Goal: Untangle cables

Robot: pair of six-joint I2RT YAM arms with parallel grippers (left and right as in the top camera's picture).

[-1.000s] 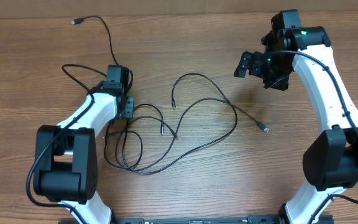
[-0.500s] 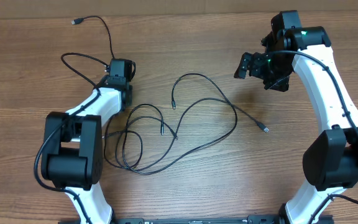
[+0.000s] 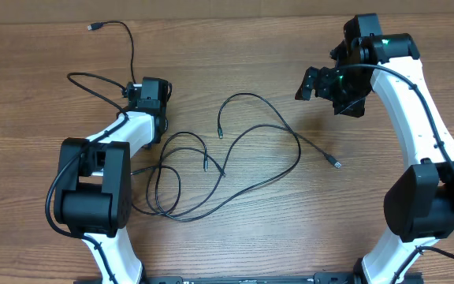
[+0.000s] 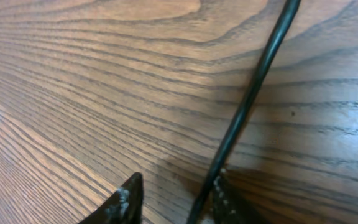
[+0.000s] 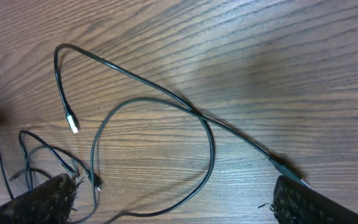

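Note:
Thin black cables (image 3: 247, 130) lie in loose crossing loops on the wooden table, with a denser knot (image 3: 164, 177) at the lower left. One cord runs from a plug (image 3: 93, 27) at the far left to my left gripper (image 3: 144, 93). In the left wrist view that cord (image 4: 247, 106) passes between the narrowly open fingers (image 4: 176, 202), against the right finger. My right gripper (image 3: 325, 87) hangs open and empty above the table at the right. Its wrist view shows the loops (image 5: 148, 84) and a plug (image 5: 72, 121) below the fingers (image 5: 176, 205).
Another plug end (image 3: 336, 164) lies right of the loops, also seen near the right finger in the right wrist view (image 5: 288, 171). The arm bases stand at the front left (image 3: 85, 213) and front right (image 3: 432, 205).
My left gripper has moved away from the knot toward the table's far left. The cord's loop at the far left has shifted left with it. The right arm has not moved.

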